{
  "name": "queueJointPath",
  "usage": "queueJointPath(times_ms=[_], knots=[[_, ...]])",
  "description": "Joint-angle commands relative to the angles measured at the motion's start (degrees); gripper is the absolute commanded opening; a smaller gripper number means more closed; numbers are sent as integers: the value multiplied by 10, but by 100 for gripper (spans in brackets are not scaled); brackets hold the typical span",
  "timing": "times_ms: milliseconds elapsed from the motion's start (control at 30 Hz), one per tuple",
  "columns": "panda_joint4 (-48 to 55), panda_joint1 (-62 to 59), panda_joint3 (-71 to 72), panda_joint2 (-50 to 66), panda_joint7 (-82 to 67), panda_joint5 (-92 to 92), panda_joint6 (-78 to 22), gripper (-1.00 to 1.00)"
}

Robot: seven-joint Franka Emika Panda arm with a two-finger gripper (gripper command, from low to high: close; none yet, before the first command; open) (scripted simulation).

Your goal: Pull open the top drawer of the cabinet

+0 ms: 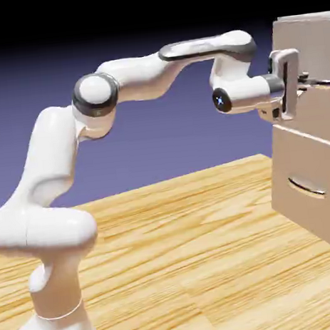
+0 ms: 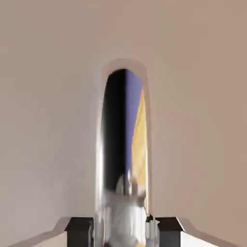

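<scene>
- The top drawer (image 1: 310,88), the upper beige-brown box front of the tall plain beige-brown cabinet (image 1: 312,138), sits high at the right edge of my exterior view. I can't say for sure whether it's flush or a hair out.
- Its thin straight silver bar handle (image 2: 123,144) is what I care about. In the hand view it fills the middle like a mirror, reflecting the backdrop, the table and the hand itself, with the drawer's tan face all around.
- The white two-finger gripper (image 2: 123,226) is clamped on that bar: the dark finger tips (image 2: 79,226) press in on either side of it at the bottom of the hand view, no gap to speak of.
- The hand is level and pointed straight at the drawer front, I'd guess so the pull goes straight out along the drawer's travel and the bar can't slip sideways.
- The lower drawer with the curved silver handle (image 1: 306,185) is untouched, well below the hand.
- The light wooden table (image 1: 192,258) runs under the cabinet, and the arm rises from the lower left.
</scene>
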Motion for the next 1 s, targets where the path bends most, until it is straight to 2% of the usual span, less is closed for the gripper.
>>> queueJointPath(times_ms=[0,500,967], knots=[[-21,20,-15,-8,-10,6,-5,-100],[-266,332,-264,-57,-84,45,-56,-100],[-476,622,-503,30,-38,10,-70,-100]])
